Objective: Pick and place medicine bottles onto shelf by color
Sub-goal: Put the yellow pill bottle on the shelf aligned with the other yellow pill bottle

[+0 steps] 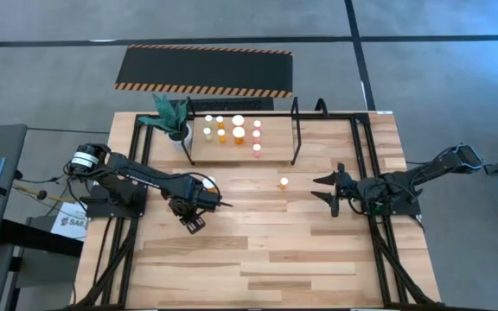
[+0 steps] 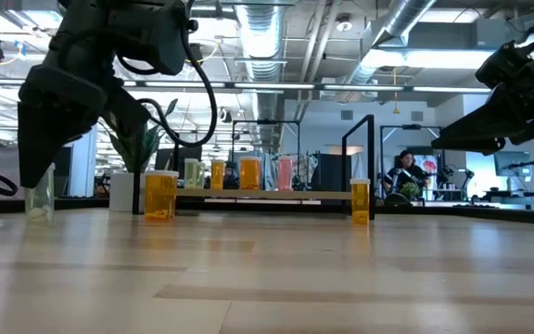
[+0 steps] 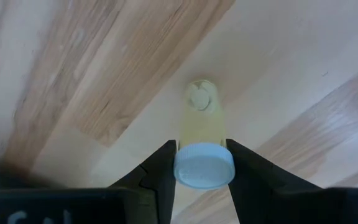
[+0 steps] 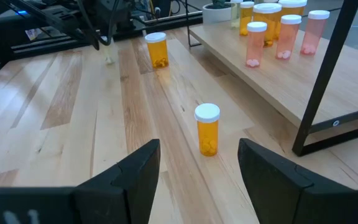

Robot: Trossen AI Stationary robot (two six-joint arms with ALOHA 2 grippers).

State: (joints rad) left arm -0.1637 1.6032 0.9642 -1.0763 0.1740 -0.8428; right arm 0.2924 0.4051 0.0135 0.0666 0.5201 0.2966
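A pale yellow medicine bottle [image 3: 199,118] with a white cap stands upright under my left gripper [image 3: 202,158], which is shut on it left of the table's middle [image 1: 188,212]. Two orange bottles stand on their bases on the table, one [image 1: 207,183] just beyond that gripper and one [image 1: 284,182] in front of my right gripper [image 1: 325,194]. That gripper is open, level, and short of the bottle [image 4: 207,130]. The shelf [image 1: 275,142] at the far side bears several yellow, orange and pink bottles [image 1: 232,130]. My left gripper pinches the pale yellow bottle's white cap [image 3: 185,168] between its two fingers [image 3: 160,171], one on each side. The fingers come from above, pointing down. The bottle hangs upright below them [image 2: 40,199], its base at the table; whether it rests there I cannot tell.
A green plant in a white pot [image 1: 173,117] stands at the shelf's left end. Black hoop uprights [image 1: 296,130] frame the shelf. A hazard-striped mat [image 1: 204,69] lies beyond the table. Black rails [image 1: 372,242] run along the table's left and right sides. Bare wood fills the near half.
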